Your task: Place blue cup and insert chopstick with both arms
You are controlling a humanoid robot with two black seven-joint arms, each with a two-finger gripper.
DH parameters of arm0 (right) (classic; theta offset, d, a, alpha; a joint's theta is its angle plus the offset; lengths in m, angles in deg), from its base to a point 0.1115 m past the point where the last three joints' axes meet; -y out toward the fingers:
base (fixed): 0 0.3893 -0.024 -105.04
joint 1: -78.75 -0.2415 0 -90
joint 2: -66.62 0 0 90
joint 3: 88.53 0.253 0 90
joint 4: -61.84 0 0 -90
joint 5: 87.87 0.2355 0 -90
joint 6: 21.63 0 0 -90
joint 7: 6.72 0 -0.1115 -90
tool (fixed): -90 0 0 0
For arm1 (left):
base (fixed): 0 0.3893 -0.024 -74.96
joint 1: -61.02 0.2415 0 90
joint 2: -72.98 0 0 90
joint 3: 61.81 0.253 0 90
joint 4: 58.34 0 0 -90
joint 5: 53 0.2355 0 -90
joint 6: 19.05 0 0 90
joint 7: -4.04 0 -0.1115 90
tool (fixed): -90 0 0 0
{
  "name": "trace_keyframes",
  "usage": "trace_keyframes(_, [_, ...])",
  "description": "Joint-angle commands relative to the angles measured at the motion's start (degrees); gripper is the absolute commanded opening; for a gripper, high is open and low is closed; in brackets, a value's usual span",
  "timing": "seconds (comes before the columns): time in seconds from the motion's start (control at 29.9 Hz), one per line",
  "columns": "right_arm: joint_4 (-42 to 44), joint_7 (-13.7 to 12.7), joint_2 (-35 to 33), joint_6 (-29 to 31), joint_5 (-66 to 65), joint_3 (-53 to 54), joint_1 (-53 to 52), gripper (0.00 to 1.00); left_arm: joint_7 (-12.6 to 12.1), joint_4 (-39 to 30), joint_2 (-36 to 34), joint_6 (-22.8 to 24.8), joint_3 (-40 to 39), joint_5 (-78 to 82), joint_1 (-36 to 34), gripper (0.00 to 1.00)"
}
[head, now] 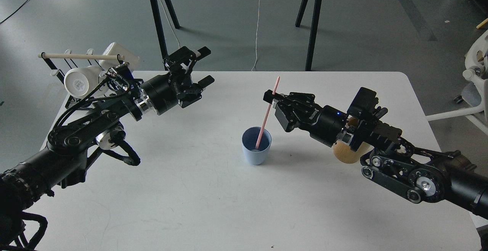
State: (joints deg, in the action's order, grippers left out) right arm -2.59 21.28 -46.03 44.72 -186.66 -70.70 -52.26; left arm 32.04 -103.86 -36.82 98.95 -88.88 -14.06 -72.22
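The pale blue cup (pixel 256 145) stands upright near the middle of the white table (pixel 213 205). A thin pink chopstick (pixel 267 113) leans with its lower end inside the cup and its top pointing up and right. My right gripper (pixel 271 99) is shut on the chopstick's upper part, up and right of the cup. My left gripper (pixel 204 65) is open and empty, above the table's far left, well away from the cup.
A tan bamboo cylinder (pixel 345 152) stands right of the cup, mostly hidden behind my right arm. A rack with white mugs (pixel 82 80) and a wooden dowel sits at the table's far left corner. A black trestle table stands beyond the far edge.
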Motion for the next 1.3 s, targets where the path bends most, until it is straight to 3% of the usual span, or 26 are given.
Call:
trace_keyframes(0.0, [0.1, 0.0, 0.3, 0.0, 0.1, -0.1, 0.2, 0.47, 0.0, 0.0, 0.0, 0.0, 0.0, 0.0, 0.0, 0.98])
trace_keyframes(0.1, [0.0, 0.0, 0.3, -0.1, 0.3, 0.2, 0.1, 0.76, 0.0, 0.0, 0.0, 0.0, 0.0, 0.0, 0.0, 0.98])
trace_keyframes(0.2, [-0.3, 0.0, 0.2, -0.5, 0.3, 0.5, 0.2, 0.98, 0.0, 0.0, 0.0, 0.0, 0.0, 0.0, 0.0, 0.98])
trace_keyframes(0.43, [-5.6, 0.0, -1.2, -1.3, 2.9, 6.4, -0.2, 0.99, 0.0, 0.0, -0.2, 0.0, -0.1, -0.1, -0.1, 0.98])
trace_keyframes(0.63, [-11.5, 0.0, -5.6, 3.1, 25.1, 13.3, -1.3, 0.99, 0.0, -0.9, -1.1, 0.0, -5.7, -4.6, 1.6, 0.98])
trace_keyframes(0.87, [-13.2, 0.0, -8.5, 14.1, 55.5, 22.3, -1.4, 0.99, 0.0, -2.4, -2.3, 0.0, -8.4, -5.3, 2.0, 0.98])
trace_keyframes(1.04, [-12.9, 0.0, -10.4, 27.6, 74.6, 24.0, -0.9, 0.99, 0.0, -5.5, -4.4, 0.0, -11.7, -5.4, 2.8, 0.98])
trace_keyframes(1.27, [-12.9, 0.0, -9.9, 42.7, 82.6, 23.6, 3.6, 0.99, 0.0, -6.2, -6.1, 0.0, -15.2, -5.8, 3.1, 0.98])
